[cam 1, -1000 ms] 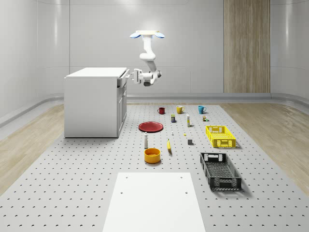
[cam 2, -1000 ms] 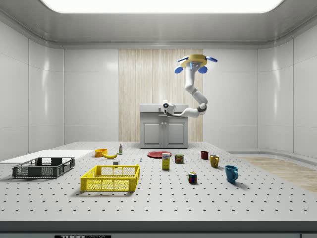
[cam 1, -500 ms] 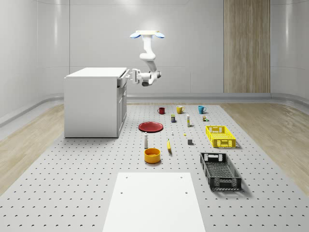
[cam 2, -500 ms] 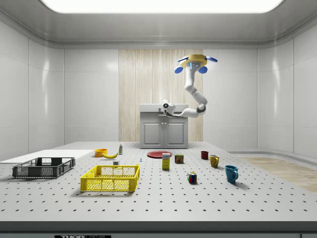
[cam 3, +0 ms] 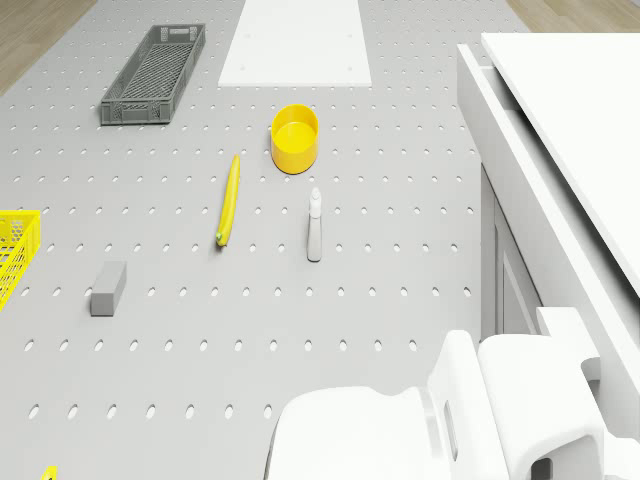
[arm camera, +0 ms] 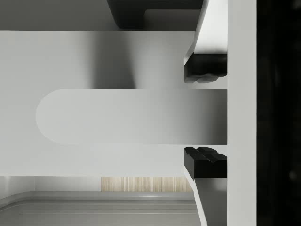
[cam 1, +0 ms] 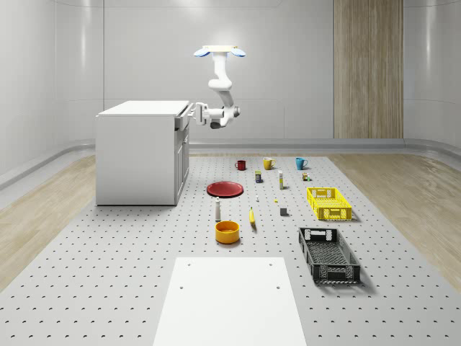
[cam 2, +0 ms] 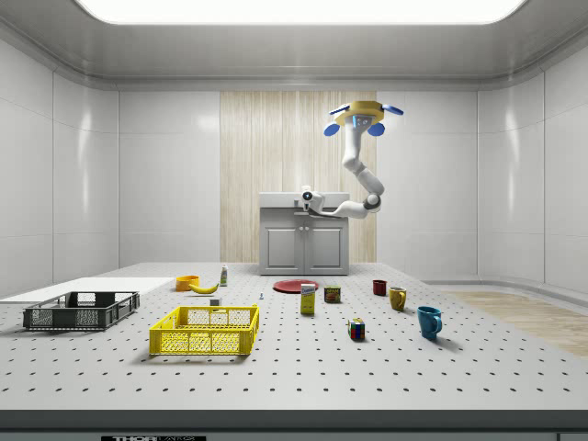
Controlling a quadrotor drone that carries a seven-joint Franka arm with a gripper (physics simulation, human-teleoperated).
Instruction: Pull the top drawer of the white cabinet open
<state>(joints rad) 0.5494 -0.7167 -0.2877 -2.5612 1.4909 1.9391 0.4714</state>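
The white cabinet point(cam 1: 137, 155) stands at the whole-scene view's left, and its top drawer point(cam 1: 178, 122) sits just under the countertop. The drone point(cam 1: 219, 51) hovers high in the air beside the cabinet's front. Its arm bends down and reaches level toward the drawer. My gripper point(cam 1: 193, 112) is at the drawer front, also seen as the gripper point(cam 2: 308, 196) from the side. In the wrist view the rounded drawer handle point(arm camera: 131, 116) lies between my two black fingertips point(arm camera: 204, 70), with a thin gap on each side. The gripper point(arm camera: 204, 116) is open around the handle.
On the pegboard floor in front of the cabinet lie a red plate point(cam 1: 225, 189), a small bottle point(cam 1: 217, 209), a banana point(cam 1: 252, 216) and an orange bowl point(cam 1: 227, 231). A yellow crate point(cam 1: 328, 202) and a black crate point(cam 1: 328, 254) stand to the right. A white slab point(cam 1: 230, 299) lies near the front.
My gripper has moved a little closer to the cabinet's drawer front. The drone has stayed where it was.
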